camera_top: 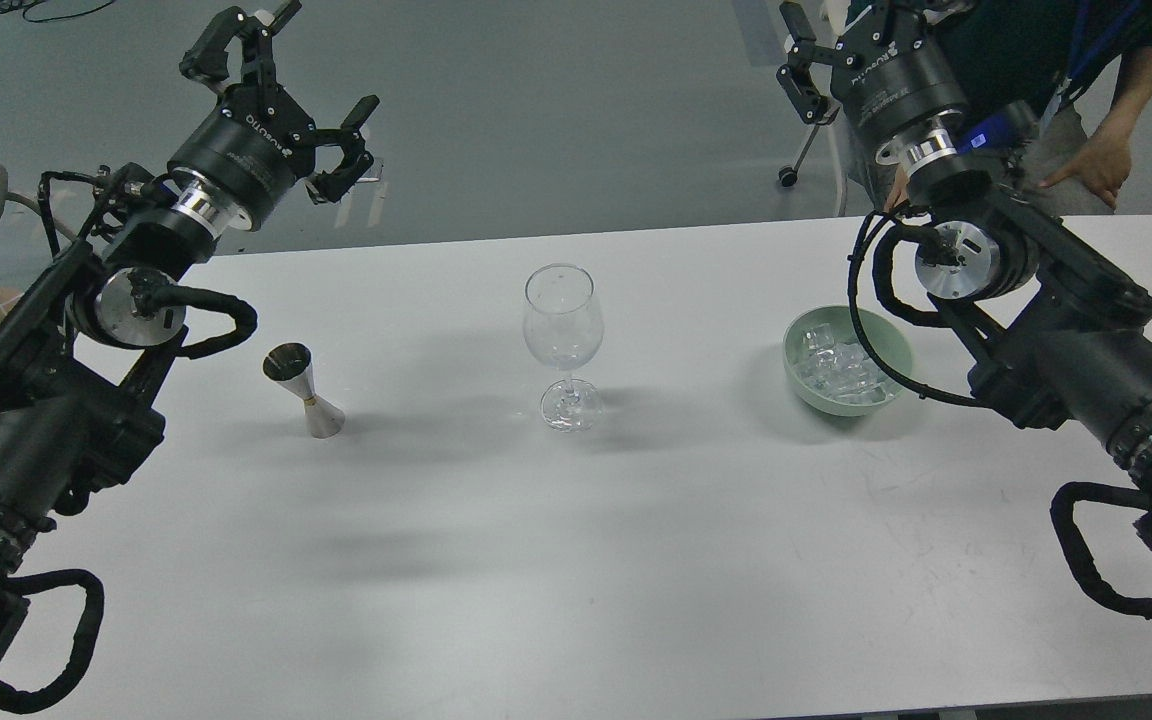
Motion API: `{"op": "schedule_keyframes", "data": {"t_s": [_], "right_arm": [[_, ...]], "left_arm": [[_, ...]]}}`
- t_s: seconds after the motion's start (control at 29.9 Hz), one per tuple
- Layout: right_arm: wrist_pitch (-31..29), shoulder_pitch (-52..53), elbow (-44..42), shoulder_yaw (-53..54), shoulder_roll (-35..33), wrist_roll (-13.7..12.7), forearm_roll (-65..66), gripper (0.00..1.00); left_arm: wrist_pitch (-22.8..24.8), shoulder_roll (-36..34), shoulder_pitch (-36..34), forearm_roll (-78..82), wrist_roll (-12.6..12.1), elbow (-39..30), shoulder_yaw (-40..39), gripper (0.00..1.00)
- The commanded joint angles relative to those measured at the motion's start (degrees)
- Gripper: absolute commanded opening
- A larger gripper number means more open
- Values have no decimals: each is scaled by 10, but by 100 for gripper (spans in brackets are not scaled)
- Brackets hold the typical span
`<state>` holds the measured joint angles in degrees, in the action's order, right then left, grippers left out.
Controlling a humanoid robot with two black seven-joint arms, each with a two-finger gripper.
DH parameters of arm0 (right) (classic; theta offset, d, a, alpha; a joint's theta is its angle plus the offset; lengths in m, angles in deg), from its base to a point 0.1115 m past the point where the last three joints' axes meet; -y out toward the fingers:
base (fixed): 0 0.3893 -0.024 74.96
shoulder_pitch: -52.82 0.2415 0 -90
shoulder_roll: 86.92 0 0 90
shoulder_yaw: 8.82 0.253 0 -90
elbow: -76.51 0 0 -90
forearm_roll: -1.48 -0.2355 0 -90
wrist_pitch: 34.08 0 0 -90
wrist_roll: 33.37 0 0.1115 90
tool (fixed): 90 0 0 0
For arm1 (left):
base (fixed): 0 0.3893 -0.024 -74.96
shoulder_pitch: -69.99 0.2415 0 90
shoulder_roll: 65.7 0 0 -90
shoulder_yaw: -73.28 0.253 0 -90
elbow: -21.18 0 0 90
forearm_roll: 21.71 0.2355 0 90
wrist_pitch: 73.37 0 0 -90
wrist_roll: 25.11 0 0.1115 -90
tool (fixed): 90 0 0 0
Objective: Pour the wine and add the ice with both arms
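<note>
Both hands hover beyond the tabletop's [536, 560] far edge: left hand [281, 95] spread and empty; right hand [836, 45] partly cut off, state unclear. Ice [836, 365] fills a green bowl [794, 375] right of centre, wine glass [564, 345] mid-tabletop, steel jigger [302, 390] toward the left.

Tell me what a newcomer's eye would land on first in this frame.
The two black arms framing the scene: the left gripper is raised open at upper left, the right gripper is raised at upper right, both empty. Between them, a clear stemmed glass stands upright at the middle of the white table. A metal jigger stands to its left and a green bowl of ice to its right.
</note>
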<state>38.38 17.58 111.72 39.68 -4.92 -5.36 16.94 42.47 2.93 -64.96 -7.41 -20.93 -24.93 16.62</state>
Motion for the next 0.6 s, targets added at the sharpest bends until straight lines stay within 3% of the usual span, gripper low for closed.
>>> {"op": "schedule_keyframes", "data": {"t_s": [0.0,0.57], "right_arm": [[0,-5,0,-2,1,0,1,100],[8,8,-7,3,0,0,0,100]], "left_arm": [[0,11,14,-1,1,13,0,98],[6,-5,17,-10,2,15,-18,98]]}}
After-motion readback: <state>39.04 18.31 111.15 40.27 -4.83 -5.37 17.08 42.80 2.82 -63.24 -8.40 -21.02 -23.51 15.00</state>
